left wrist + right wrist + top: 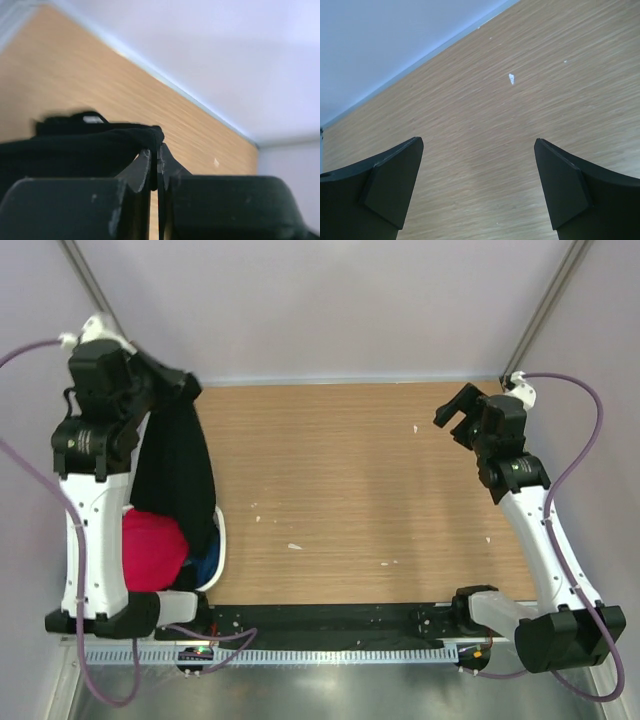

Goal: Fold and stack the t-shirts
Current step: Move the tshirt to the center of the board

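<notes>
My left gripper [183, 383] is raised at the far left and shut on the black t-shirt [175, 475], which hangs down from it over the basket. In the left wrist view the jaws [159, 150] pinch a fold of the black cloth [75, 145], with its white neck label [93, 119] showing. A red/pink t-shirt [152, 548] and a bit of a blue one [207, 562] lie in the white basket [221, 540]. My right gripper [455, 418] is open and empty above the table at the far right; its view shows open fingers [395, 185] over bare wood.
The wooden table [350, 490] has small white specks [294, 546] scattered on it. Grey walls close in the back and sides. A black strip and metal rail [330, 640] run along the near edge by the arm bases.
</notes>
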Controlling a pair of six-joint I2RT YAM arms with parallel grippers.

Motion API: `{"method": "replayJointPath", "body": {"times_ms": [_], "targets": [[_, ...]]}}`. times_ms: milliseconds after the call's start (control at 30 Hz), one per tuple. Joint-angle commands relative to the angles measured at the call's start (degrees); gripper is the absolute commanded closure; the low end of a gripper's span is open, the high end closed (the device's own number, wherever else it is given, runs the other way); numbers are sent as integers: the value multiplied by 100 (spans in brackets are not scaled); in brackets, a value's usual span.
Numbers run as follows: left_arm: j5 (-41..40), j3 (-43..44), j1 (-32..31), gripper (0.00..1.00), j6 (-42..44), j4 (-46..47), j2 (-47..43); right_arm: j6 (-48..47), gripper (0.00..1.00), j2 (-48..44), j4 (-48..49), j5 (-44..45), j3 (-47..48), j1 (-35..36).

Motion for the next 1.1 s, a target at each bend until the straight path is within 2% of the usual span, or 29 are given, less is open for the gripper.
{"method": "replayJointPath", "body": {"times_ms": [0,33,67,100,133,167,267,433,500,567,600,667,700,767,800,900,933,1067], "targets": [[-140,1386,-1383,100,357,770,749,279,0,69,-600,936,792,-53],[-263,1689,-1691,100,461,770,985,280,0,69,-792,980,864,-71],[-352,1961,-2277,100,515,770,1362,280,0,52,-864,998,908,-123],[-466,2521,-2579,100,567,788,1574,280,0,0,-1021,1007,1013,-150],[-545,2744,-2860,100,655,814,1742,236,0,-45,-1101,1025,1058,-167],[-763,2955,-3428,100,839,936,2048,201,0,-106,-1146,1042,1101,-176],[-924,3422,-4292,100,1059,1183,2419,157,1,-361,-1392,1340,1181,-185],[-486,3502,-4533,100,885,1841,2929,77,0,-765,-1796,1552,1374,-194],[-39,4089,-4533,100,780,2018,3149,60,0,-844,-1893,1578,1479,-185],[-45,4441,-4533,100,788,1896,3352,16,0,-941,-1954,1578,1515,-194],[-306,4330,-4515,100,805,1756,3291,-28,0,-968,-1972,1613,1541,-194],[-693,3603,-4507,100,832,1754,2756,-81,0,-1047,-2007,1657,1524,-194],[-974,2546,-4480,100,771,1842,2537,-150,0,-1064,-2007,1631,1472,-185],[-1319,1486,-4252,100,385,1956,1836,-230,0,-1065,-1999,1491,1375,-185],[-1380,306,-4191,100,253,1966,1605,-309,0,-1056,-1999,1404,1244,-194],[-1740,-1511,-4164,100,7,2080,726,-423,0,-994,-2007,947,902,-194],[-2089,-2560,-4146,100,-134,2036,550,-450,0,-968,-2016,641,813,-194],[-2847,-3818,-3988,100,-1047,705,-84,-546,0,-793,-1928,-204,216,-194]]}}
